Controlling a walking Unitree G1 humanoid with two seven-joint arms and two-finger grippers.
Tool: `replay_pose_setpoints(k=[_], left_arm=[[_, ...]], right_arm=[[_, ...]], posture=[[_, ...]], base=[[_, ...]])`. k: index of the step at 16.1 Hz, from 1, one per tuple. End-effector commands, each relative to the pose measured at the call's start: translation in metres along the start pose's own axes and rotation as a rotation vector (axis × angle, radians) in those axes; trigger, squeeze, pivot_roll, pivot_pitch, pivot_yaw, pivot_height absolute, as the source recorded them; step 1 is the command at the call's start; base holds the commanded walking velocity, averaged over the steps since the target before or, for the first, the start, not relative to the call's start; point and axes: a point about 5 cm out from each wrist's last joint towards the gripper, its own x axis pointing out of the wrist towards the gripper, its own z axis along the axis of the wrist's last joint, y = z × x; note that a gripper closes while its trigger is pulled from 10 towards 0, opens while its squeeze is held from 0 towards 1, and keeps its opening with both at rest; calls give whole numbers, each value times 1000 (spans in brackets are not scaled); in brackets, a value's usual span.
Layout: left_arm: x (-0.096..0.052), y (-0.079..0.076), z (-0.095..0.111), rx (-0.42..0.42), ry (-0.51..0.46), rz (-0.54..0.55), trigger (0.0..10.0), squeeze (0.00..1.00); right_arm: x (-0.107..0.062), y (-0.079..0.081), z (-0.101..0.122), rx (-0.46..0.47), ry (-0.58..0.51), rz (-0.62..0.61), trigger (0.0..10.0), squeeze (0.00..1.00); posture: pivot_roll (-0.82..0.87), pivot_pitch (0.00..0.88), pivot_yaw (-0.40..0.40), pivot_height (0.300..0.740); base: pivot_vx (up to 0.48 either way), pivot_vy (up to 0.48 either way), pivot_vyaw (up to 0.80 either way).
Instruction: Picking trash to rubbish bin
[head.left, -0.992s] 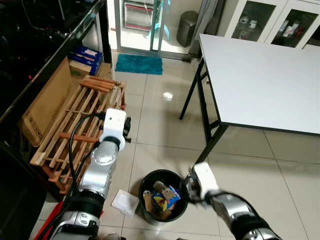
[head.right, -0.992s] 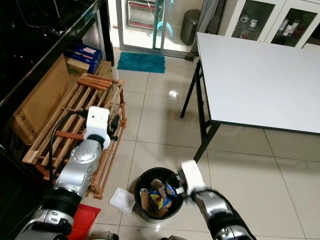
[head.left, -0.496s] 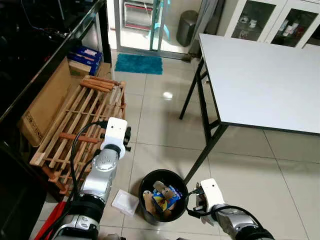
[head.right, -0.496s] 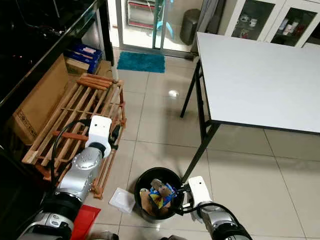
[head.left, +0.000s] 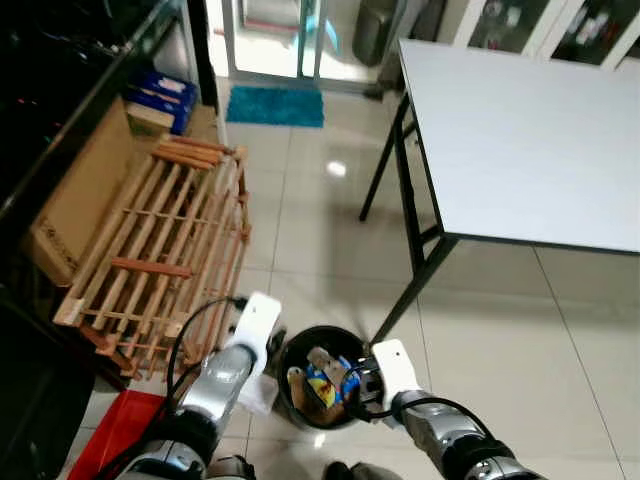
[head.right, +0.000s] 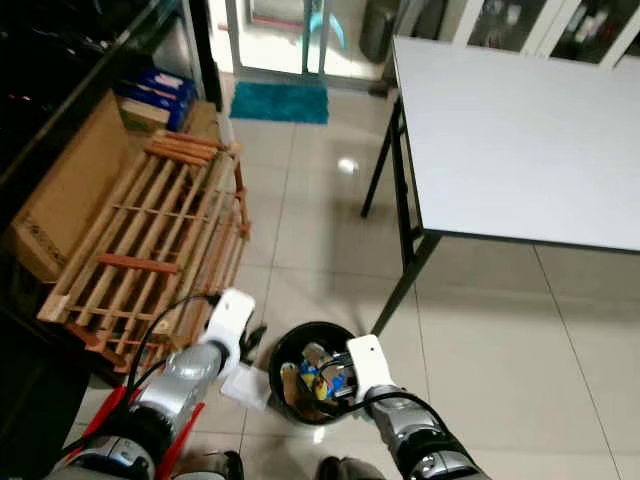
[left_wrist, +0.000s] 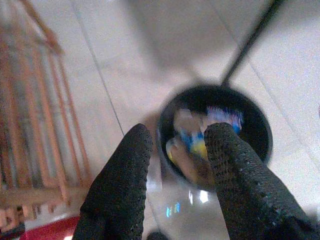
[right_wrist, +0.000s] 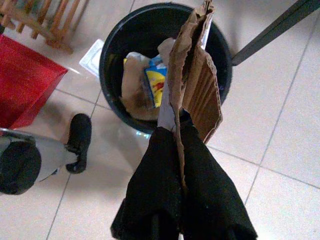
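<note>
the wooden rack leans well to the left of both claws, higher in the head views than half a second ago because the camera has tipped down. the left claw has dropped from beside the rack to just left of the bin, its fingers apart with nothing between them, hovering over the bin's near rim. a white lid lies flat on the tiles under that arm, touching the bin's left side. the bin holds crumpled brown paper and a blue and yellow packet. the right claw is still at the bin's right rim and is pinched tight on a torn piece of cardboard, which stands up above the bin's opening. right of that claw, a black table leg and the white table.
</note>
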Motion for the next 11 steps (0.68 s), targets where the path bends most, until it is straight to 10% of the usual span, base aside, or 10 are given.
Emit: replay_pose_setpoints(k=[1, 5, 11], left_arm=[[-2, -5, -17, 25, 52, -45, 10000, 0], [-15, 5, -52, 39, 139, -62, 10000, 0], [-9, 6, -35, 4, 58, -18, 10000, 0]], right_arm=[[0, 1, -8, -17, 28, 4, 10000, 0], [2, 15, -16, 3, 21, 42, 10000, 0], [3, 19, 9, 49, -112, -11, 10000, 0]], posture=[[-29, 235, -112, 740], [-33, 327, -116, 740], [-35, 380, -114, 740]], base=[[0, 0, 0], [0, 0, 0], [0, 0, 0]])
